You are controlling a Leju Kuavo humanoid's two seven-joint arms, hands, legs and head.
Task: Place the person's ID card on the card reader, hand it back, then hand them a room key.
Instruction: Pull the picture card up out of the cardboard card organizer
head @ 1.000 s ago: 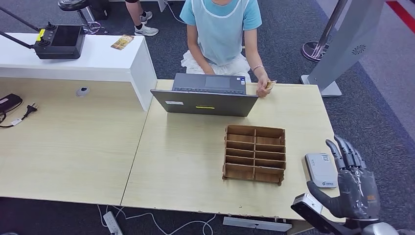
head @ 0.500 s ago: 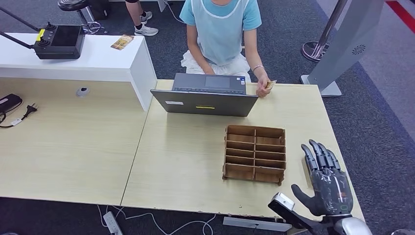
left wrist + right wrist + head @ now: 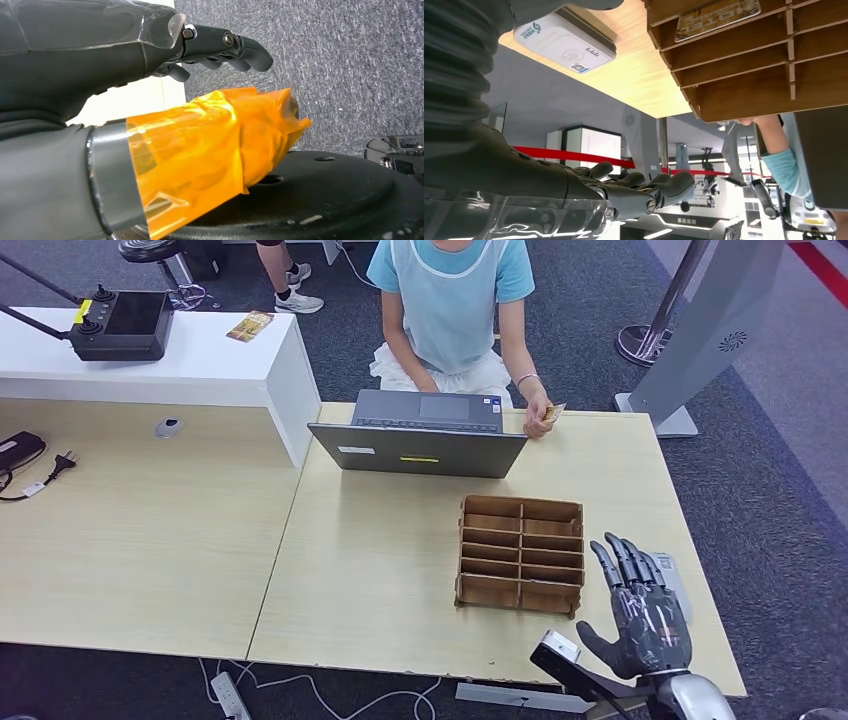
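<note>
The pale wood-grain desk [image 3: 400,560] spreads out before me, with the person in a light blue top [image 3: 450,290] seated at its far edge behind an open grey laptop [image 3: 420,435]. Over the last second my right hand [image 3: 640,615] has slid leftward across the near right corner, from beside the flat white card reader [image 3: 678,575] to over it, so that my fingers now cover most of the reader and lie close to the brown wooden compartment tray [image 3: 522,553]. My fingers are spread and straight, holding nothing. I judge this as a reach just beginning, since the small tan ID card [image 3: 554,412] is pinched in the person's hand [image 3: 537,420] at the far edge, well apart from me.

The right wrist view gives what the head view cannot: the reader's [image 3: 566,42] printed face seen clear of my fingers, and a printed card [image 3: 716,17] lying in one tray compartment, likely a room key. In the left wrist view my left hand [image 3: 150,45] hangs over grey carpet, its thumb wrapped in orange film, its fingers curled in loosely and nothing held.
</note>
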